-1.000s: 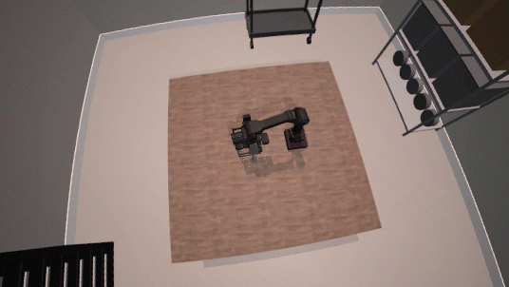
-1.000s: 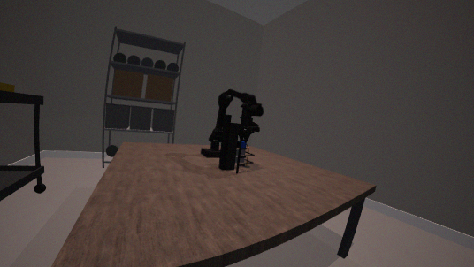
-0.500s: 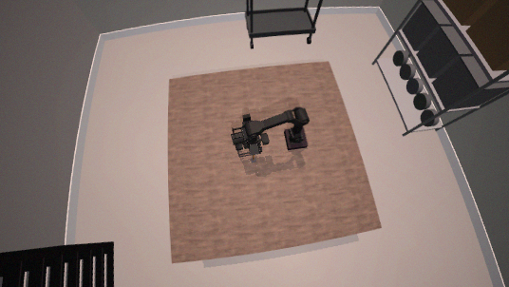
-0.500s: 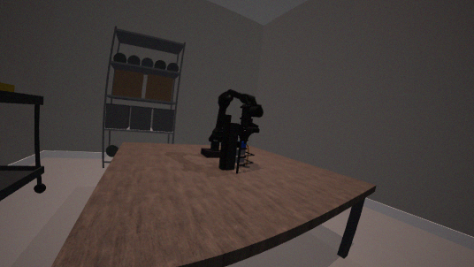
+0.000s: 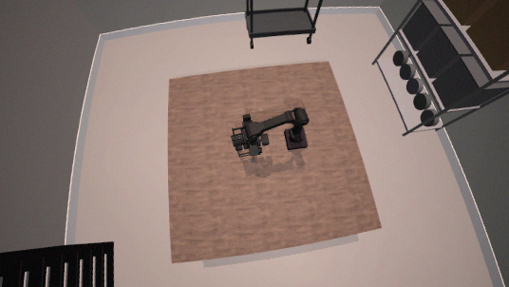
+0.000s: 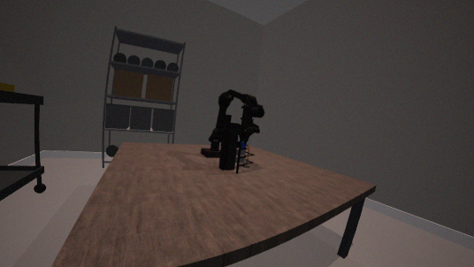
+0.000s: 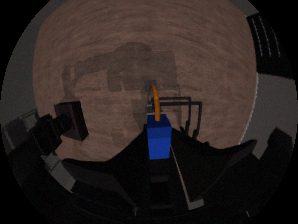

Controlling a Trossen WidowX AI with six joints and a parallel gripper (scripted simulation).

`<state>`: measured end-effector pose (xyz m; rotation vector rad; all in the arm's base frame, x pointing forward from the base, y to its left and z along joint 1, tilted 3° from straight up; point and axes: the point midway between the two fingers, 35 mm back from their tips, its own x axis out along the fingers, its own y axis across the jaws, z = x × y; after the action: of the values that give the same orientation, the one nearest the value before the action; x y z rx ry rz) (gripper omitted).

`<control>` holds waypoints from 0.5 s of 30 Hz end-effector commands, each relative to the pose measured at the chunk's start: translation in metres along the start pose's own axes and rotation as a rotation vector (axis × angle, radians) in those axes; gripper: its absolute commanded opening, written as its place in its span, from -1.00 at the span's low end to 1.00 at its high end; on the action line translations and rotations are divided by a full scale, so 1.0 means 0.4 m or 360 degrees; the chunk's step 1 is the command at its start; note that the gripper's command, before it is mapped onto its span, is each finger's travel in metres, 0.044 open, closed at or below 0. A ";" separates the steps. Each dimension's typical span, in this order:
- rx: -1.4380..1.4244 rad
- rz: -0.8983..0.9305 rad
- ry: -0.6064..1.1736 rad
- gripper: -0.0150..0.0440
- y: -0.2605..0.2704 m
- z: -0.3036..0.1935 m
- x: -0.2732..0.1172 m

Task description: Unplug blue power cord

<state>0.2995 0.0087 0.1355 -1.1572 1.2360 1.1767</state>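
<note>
A blue plug (image 7: 159,145) (image 6: 242,145) sits between the fingertips of my gripper (image 7: 158,132). The gripper is shut on it, with a dark finger on each side. An orange cord (image 7: 156,100) runs from the plug's far end in the wrist view. In the exterior view the plug shows as a small blue patch below the hand, behind and right of a tall black block (image 6: 227,148). The arm hides the plug in the top view. I cannot make out the power strip clearly among the dark parts, nor tell whether the plug still touches it.
The arm's base (image 5: 295,139) (image 7: 71,120) stands on the wooden table (image 5: 214,214) (image 6: 177,199). Thin dark wire frames (image 7: 201,117) stand close to the hand. A tall shelf (image 6: 143,68) and a cart (image 5: 282,21) stand away from the table.
</note>
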 end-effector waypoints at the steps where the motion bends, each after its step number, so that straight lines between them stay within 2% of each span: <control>1: -0.0024 -0.0005 -0.0053 -0.49 -0.002 0.046 -0.004; 15: -0.0026 -0.0004 -0.0055 -0.49 0.000 0.103 -0.007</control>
<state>0.3004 0.0115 0.1353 -1.1686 1.2949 1.1249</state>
